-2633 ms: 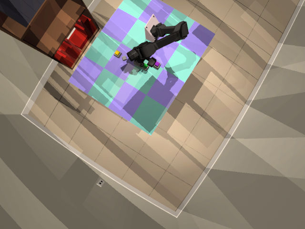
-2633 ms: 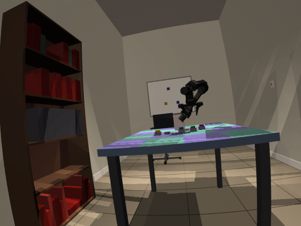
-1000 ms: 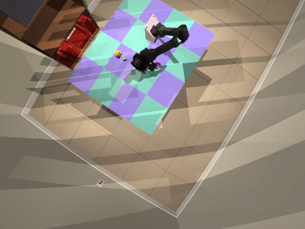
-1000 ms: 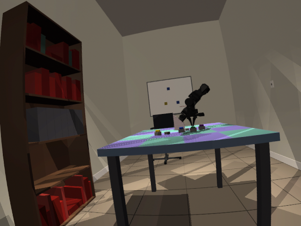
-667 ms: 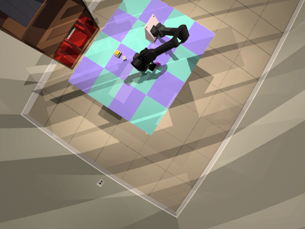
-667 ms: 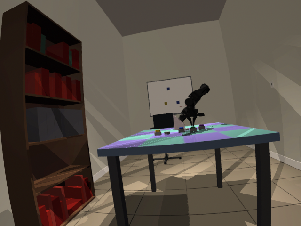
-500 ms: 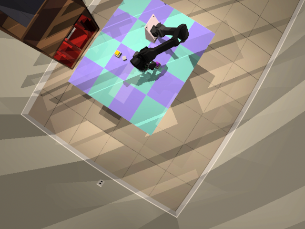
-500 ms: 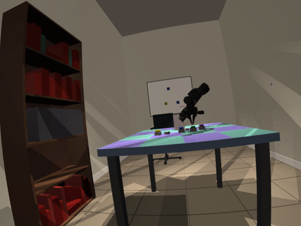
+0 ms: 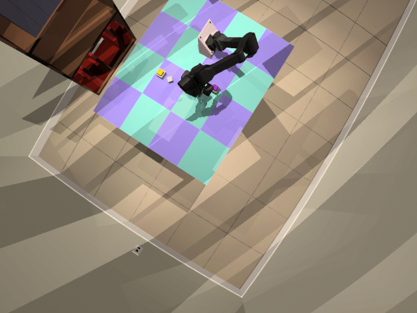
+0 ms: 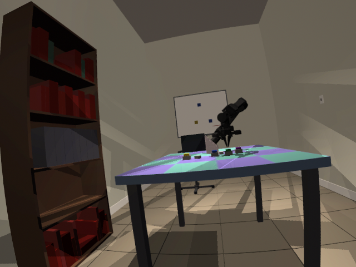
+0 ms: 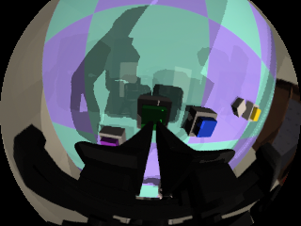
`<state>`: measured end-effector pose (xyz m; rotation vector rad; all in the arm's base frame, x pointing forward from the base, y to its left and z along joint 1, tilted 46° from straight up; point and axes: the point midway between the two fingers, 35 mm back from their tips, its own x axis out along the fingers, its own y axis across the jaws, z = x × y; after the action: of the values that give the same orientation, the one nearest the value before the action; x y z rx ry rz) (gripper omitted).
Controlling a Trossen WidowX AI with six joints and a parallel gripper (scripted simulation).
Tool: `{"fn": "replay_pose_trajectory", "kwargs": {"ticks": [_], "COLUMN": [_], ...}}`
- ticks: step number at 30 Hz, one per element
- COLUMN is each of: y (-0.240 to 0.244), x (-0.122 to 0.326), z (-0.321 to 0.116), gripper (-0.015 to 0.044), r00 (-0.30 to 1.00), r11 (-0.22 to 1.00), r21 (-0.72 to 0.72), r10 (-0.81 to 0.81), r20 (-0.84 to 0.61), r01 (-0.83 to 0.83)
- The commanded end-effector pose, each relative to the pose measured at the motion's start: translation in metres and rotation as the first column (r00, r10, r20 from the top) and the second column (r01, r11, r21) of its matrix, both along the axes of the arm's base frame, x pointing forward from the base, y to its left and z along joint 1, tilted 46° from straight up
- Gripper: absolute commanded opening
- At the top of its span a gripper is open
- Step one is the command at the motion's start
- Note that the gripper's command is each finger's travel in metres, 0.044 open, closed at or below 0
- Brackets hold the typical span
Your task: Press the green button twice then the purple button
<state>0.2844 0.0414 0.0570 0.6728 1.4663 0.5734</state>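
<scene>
1. On the far left stands a tall brown bookshelf (image 10: 54, 138) with red books on it.
2. The desk (image 10: 224, 169) has a top made of purple and light green squares, and dark legs.
3. In the exterior view, small things sit in a row on the desk. From left to right they are the yellow button (image 10: 186, 155), a small pale block (image 10: 197, 157), the blue button (image 10: 214, 152), the green button (image 10: 228, 151) and the purple button (image 10: 238, 149).
4. In the top view, the yellow button (image 9: 161, 72) sits at about 10 o'clock from the hand, and the pale block (image 9: 169, 79) is just beside it.
5. The black arm (image 9: 232, 50) starts at a pale plate (image 9: 206, 40) near the back of the desk and bends down over the buttons.
6. The hand (image 10: 229, 142) points down and hangs above the green button. In this view there is a small gap between the tips and the button.
7. In the wrist view, the two fingers come together to a point, and the hand (image 11: 154, 127) holds nothing.
8. The green button (image 11: 153, 111) is right at the fingertips, at 12 o'clock from them. I cannot tell from this view if they touch it.
9. The purple button (image 11: 109, 136) is at about 9 o'clock from the tips, and the blue button (image 11: 202, 123) is at about 3 o'clock.
10. The yellow button (image 11: 247, 109) is farther out toward 3 o'clock.
11. In the top view, the purple button (image 9: 215, 88) peeks out just beside the hand, at about 3 o'clock.
</scene>
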Motion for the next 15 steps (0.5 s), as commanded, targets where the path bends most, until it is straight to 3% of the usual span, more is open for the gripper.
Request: {"fn": "replay_pose_trajectory", "kwargs": {"ticks": [1, 15], "y": [0.006, 0.016], "x": [-0.001, -0.001], "z": [-0.005, -0.014], "gripper": [0.0020, 0.0020], "r00": [1.000, 1.000], "r11": [1.000, 1.000], "r21": [0.004, 0.005], "r10": [0.000, 0.001], "r20": [-0.007, -0.007], "r01": [0.000, -0.001]}}
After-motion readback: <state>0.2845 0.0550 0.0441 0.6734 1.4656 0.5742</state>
